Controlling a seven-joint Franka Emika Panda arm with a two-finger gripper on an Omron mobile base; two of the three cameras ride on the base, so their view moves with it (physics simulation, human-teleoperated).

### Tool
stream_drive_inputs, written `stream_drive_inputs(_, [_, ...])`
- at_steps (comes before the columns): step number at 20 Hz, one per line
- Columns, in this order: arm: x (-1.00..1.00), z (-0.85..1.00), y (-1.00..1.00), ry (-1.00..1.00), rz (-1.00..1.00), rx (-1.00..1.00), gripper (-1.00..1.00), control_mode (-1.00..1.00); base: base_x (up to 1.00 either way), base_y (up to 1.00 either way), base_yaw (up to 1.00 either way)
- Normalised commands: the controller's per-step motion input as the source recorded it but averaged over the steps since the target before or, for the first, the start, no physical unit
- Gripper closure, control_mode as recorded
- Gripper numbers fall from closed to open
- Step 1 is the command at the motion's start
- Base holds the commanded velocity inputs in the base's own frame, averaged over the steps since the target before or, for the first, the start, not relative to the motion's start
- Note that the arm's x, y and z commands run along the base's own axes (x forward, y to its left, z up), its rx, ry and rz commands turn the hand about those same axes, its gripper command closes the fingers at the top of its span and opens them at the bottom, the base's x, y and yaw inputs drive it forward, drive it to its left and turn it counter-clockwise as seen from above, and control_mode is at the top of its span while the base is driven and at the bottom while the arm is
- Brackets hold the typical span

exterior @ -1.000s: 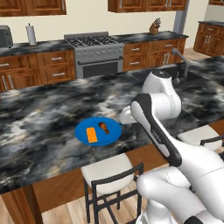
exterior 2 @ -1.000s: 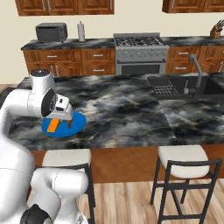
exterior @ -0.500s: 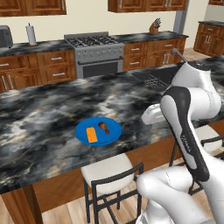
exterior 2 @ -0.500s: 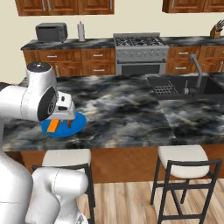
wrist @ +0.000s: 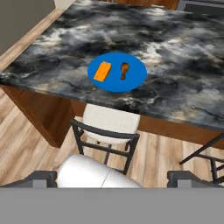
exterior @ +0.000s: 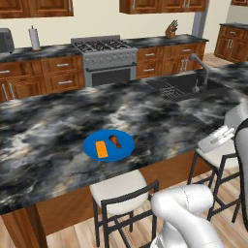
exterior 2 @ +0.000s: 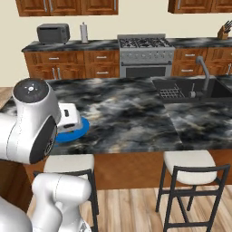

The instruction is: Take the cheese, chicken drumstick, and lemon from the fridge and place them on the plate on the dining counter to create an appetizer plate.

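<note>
Two down, one to go, I reckoned: the cheese (exterior: 101, 148) and chicken drumstick (exterior: 115, 141) sat on the plate (exterior: 124, 149), on the dining surface (exterior: 58, 121). My end effector (wrist: 112, 177) was spread wide with nothing in it, so the lemon was left.

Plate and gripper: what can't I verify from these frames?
- plate, right base view: mostly hidden behind the arm, so the food on it can't be checked there.
- gripper, hand view: fingers cut off by the bottom edge.
</note>
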Motion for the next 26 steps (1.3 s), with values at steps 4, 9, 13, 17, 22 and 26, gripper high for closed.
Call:
stream_drive_inputs(4, [-0.20, 0.00, 0.00, -0.38, 0.08, 0.00, -1.00, -1.00, 0.00, 0.00, 0.00])
stream_drive_inputs(9, [0.04, -0.04, 0.00, -0.05, 0.01, 0.00, -1.00, 1.00, 0.01, 0.00, 0.00])
stream_drive_inputs(13, [0.00, 0.00, 0.00, 0.00, 0.00, 0.00, -1.00, 1.00, -0.65, 0.05, 0.08])
stream_drive_inputs(17, [0.00, 0.00, 0.00, 0.00, 0.00, 0.00, -1.00, 1.00, -1.00, 0.20, 0.17])
stream_drive_inputs(22, [0.00, 0.00, 0.00, 0.00, 0.00, 0.00, -1.00, 1.00, -1.00, 0.63, 0.16])
stream_drive_inputs(26, [0.00, 0.00, 0.00, 0.00, 0.00, 0.00, -1.00, 1.00, -0.88, 1.00, 0.06])
